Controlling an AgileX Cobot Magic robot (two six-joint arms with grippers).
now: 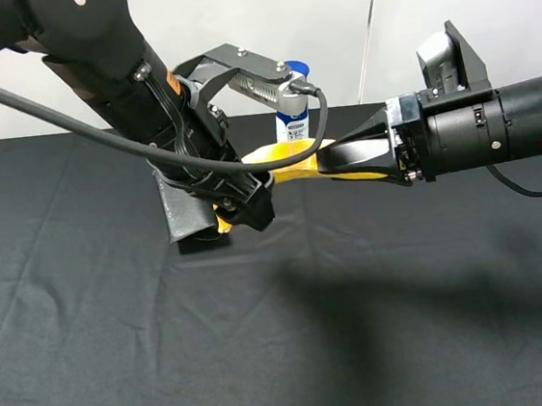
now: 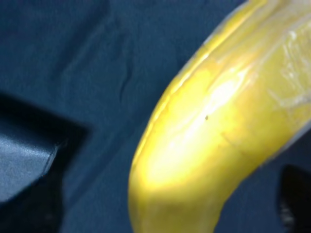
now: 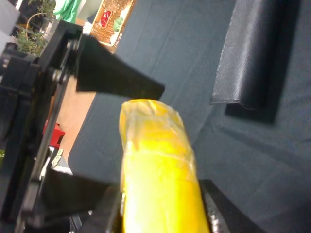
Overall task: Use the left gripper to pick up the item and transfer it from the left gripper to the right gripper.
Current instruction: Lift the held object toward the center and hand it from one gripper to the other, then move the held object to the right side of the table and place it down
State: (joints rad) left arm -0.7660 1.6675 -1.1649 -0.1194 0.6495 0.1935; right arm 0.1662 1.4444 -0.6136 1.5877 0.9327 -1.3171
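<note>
The yellow banana (image 1: 285,155) hangs in the air above the black cloth, between both arms. My right gripper (image 1: 336,155) comes in from the right and is shut on the banana's right part; in the right wrist view its fingers (image 3: 104,216) press both sides of the banana (image 3: 158,179). My left gripper (image 1: 242,204) sits around the banana's left end with its jaws apart. In the left wrist view the banana (image 2: 204,141) fills the frame, with a gap to the dark finger (image 2: 29,179) beside it. The right wrist view shows the left gripper (image 3: 138,138) spread around the banana's end.
A black folded wallet (image 1: 183,217) stands on the cloth just under my left gripper and also shows in the right wrist view (image 3: 252,53). A white spray bottle with a blue cap (image 1: 293,118) stands behind the banana. The black cloth (image 1: 266,339) covers the table.
</note>
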